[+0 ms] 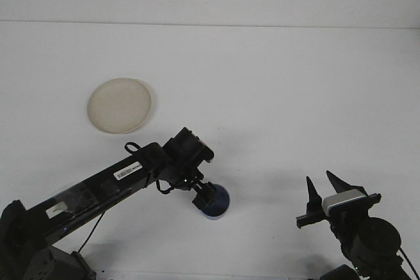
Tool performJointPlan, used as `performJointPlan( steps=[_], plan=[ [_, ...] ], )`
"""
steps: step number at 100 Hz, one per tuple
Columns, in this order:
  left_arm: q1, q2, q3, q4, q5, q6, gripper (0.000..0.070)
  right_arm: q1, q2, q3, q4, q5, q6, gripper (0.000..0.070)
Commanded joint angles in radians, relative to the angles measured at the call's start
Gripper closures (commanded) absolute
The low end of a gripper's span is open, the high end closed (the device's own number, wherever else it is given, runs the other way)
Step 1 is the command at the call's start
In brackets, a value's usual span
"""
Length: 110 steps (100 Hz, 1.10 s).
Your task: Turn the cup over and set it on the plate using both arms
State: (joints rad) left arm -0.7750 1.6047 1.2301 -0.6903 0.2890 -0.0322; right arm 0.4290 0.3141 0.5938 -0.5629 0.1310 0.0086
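Blue cup [218,205] under left claw [209,194]

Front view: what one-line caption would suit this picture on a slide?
Left hand reaches down onto the blue cup while the right hand waits open; the plate sits apart on the white table.

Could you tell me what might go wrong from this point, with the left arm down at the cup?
1. The left gripper covers much of the blue cup, so a poor grasp could tip or push it.
2. The plate lies far off to the upper left, so a weak hold could drop the cup in transit.
3. The right gripper waits open and apart; a handover could misalign.
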Motion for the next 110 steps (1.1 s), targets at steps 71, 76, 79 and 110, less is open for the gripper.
performJointPlan(
  steps=[71,76,79,110],
  plan=[
    [-0.04,0.068,0.023,0.038,-0.006,0.017,0.0686,0.002,0.0,0.006,0.01,0.001,0.017,0.0371],
    [-0.034,0.061,0.027,0.035,-0.005,0.017,0.0686,0.002,0.0,0.006,0.01,0.001,0.017,0.0371],
    [-0.029,0.053,0.031,0.032,-0.005,0.017,0.0686,0.002,0.0,0.006,0.01,0.001,0.017,0.0371],
    [0.152,-0.043,0.25,-0.106,-0.09,0.072,0.0686,0.002,0.0,0.006,0.01,0.001,0.017,0.0371]
  ],
)
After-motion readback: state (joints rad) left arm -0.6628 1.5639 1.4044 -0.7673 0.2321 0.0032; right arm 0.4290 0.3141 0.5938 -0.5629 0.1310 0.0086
